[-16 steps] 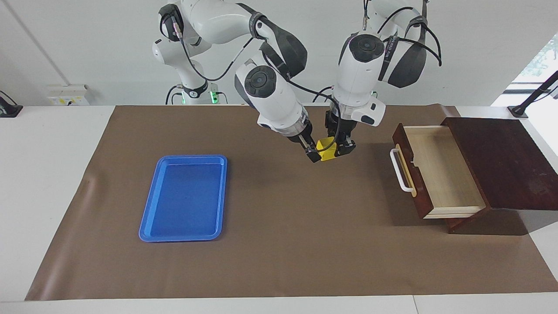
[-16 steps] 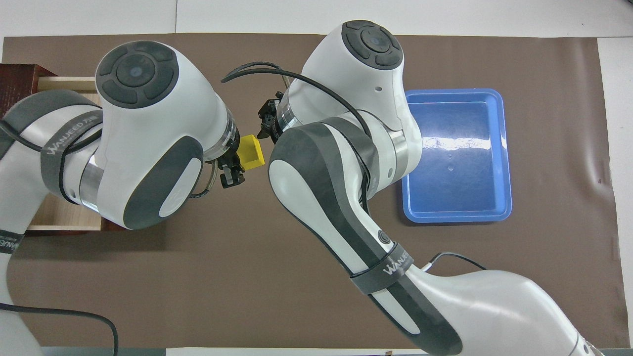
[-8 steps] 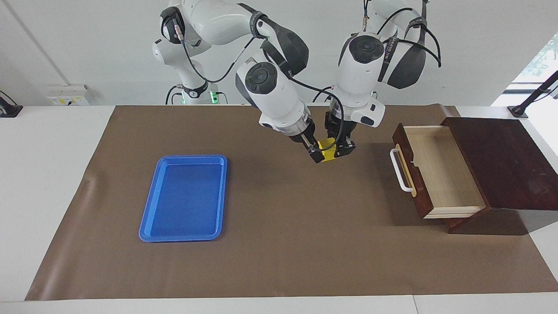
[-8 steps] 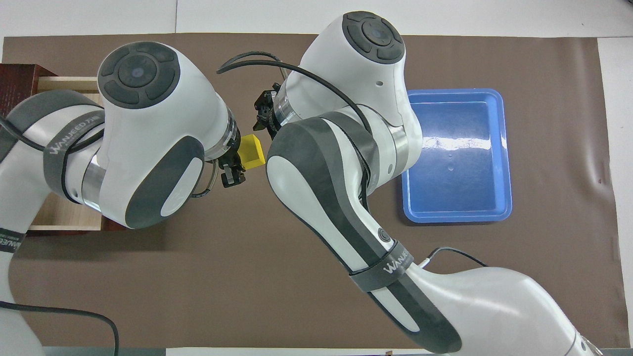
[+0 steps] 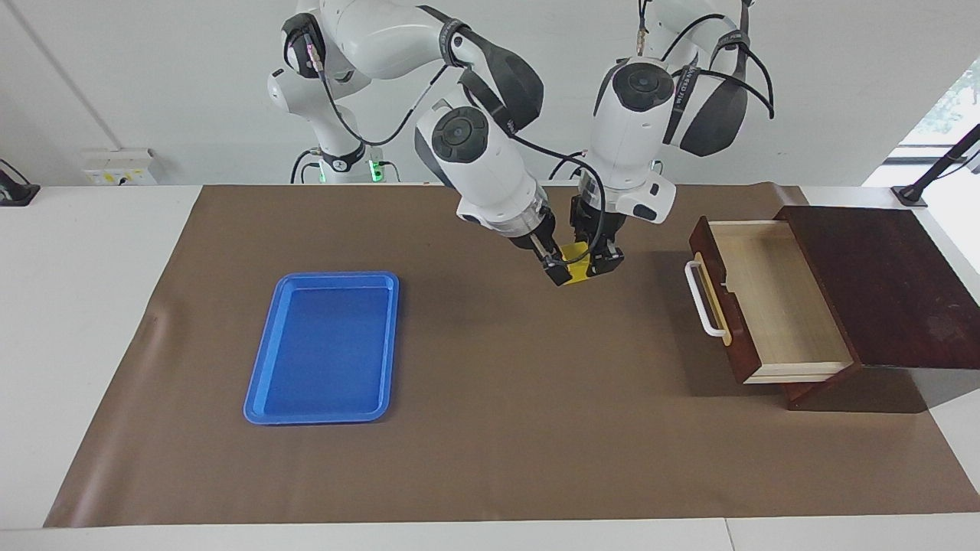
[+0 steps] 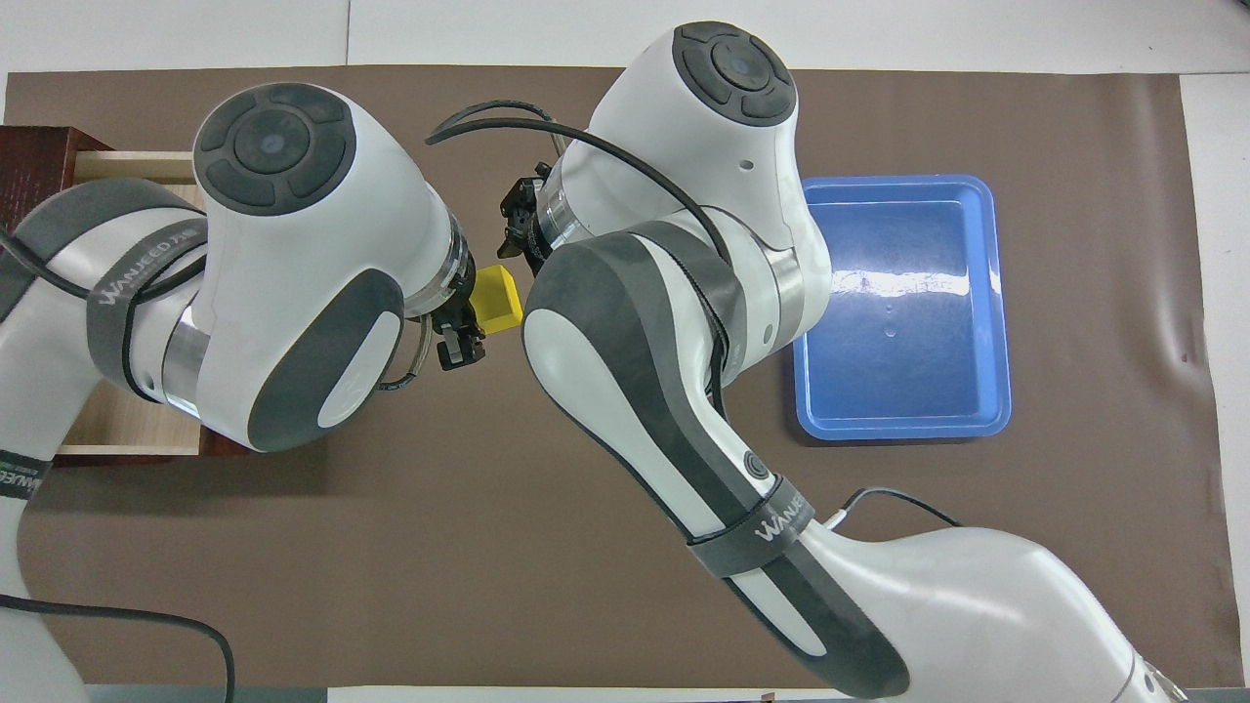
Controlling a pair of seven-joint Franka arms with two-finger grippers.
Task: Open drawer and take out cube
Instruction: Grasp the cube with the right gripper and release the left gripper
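Lying toward the right arm's end of the mat is the blue tray [image 5: 321, 348]. The right gripper [image 5: 564, 269], fingers spread, brackets the cube [image 5: 575, 265], which the left gripper [image 5: 593, 262] pinches above the mat. The drawer [image 5: 754, 298] stands open.

We see a flat blue tray [image 5: 321, 348] lying on a brown mat [image 5: 498, 444] toward the right arm's end of the desk [image 5: 76, 306]. The mat covers most of the white desk; a wall socket [image 5: 119, 166] sits at its edge.
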